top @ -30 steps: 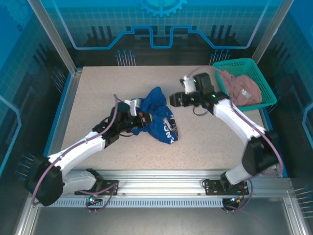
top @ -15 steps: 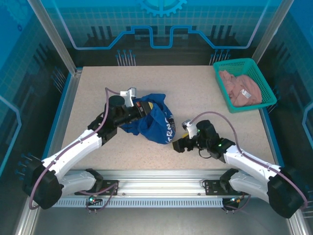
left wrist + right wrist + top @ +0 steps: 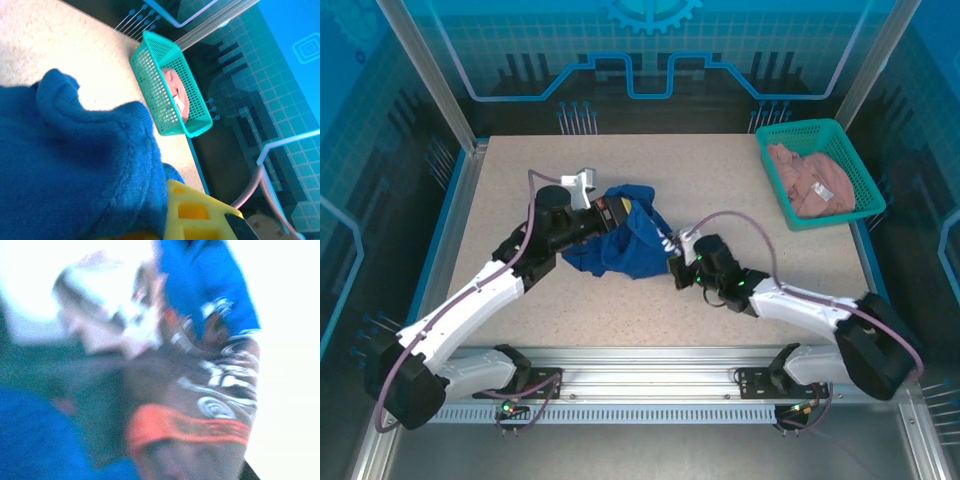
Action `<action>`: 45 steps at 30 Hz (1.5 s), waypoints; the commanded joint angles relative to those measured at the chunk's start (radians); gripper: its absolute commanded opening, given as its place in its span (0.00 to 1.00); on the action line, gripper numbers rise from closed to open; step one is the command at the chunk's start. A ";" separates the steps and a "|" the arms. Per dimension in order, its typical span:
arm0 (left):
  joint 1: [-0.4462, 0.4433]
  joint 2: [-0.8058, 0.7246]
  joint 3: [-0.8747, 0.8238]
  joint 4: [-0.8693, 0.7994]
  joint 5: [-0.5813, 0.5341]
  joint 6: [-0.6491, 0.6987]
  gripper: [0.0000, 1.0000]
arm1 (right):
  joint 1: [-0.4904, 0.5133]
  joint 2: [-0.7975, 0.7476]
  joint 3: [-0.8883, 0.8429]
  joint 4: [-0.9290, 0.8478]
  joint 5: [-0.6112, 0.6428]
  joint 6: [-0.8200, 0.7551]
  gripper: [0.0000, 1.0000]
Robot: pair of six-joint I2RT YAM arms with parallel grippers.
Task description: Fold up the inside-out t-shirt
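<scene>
**Blue T-Shirt Held Bunched Between Two Closed Grippers at Mid-Table**

The inside-out t-shirt [image 3: 625,245] is seen from above as a crumpled royal-blue heap at the middle of the table [image 3: 720,170], slightly left of centre. It is not spread flat. The heap is drawn out between the two grippers, so its long axis runs from the far left to the near right. A patch of pale print is turned up at the right-hand end. Which way the collar or the hem points cannot be told, since the cloth is folded over itself.

The left gripper [image 3: 608,215] holds up the far middle part of the shirt high above the table and is closed on the cloth. In the left wrist view, blue fabric is bunched against a yellow fingertip [image 3: 192,212] and covers most of the near field.

The right gripper [image 3: 674,266] is set against the near-right edge of the shirt, just beside the print, with its jaws drawn together. The right wrist view is heavily blurred: blue cloth and pale lettering are made out close to the lens, but whether fabric is pinched between the fingers cannot be told.

A teal mesh basket [image 3: 850,150] stands at the far-right corner of the table, well apart from the shirt, and a pinkish-beige garment [image 3: 810,180] is heaped inside it.
</scene>
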 commanded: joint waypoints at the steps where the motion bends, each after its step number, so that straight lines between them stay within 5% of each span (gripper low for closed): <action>1: 0.005 -0.055 0.081 0.034 -0.003 0.064 0.00 | -0.116 -0.183 0.117 -0.237 0.114 -0.070 0.00; 7: -0.065 -0.029 0.203 0.053 0.022 0.112 0.00 | -0.341 -0.313 0.385 -0.497 0.088 -0.214 0.00; 11: -0.088 0.007 0.231 0.070 0.020 0.093 0.00 | -0.456 -0.224 0.572 -0.614 -0.036 -0.271 0.00; 16: -0.088 0.021 0.112 0.108 -0.067 0.020 0.00 | -0.463 -0.023 0.655 -0.696 -0.139 -0.288 0.00; 23: -0.088 0.048 -0.126 0.178 -0.179 -0.086 0.00 | -0.362 0.198 0.581 -0.678 -0.158 -0.237 0.28; 30: -0.089 0.049 -0.233 0.214 -0.178 -0.129 0.00 | -0.168 0.127 0.337 -0.518 -0.168 -0.078 0.51; 36: -0.088 0.022 -0.247 0.187 -0.182 -0.108 0.00 | 0.009 0.161 0.234 -0.283 -0.115 -0.020 0.58; 45: -0.088 -0.005 -0.244 0.166 -0.181 -0.098 0.00 | 0.034 0.295 0.273 -0.122 -0.009 -0.188 0.56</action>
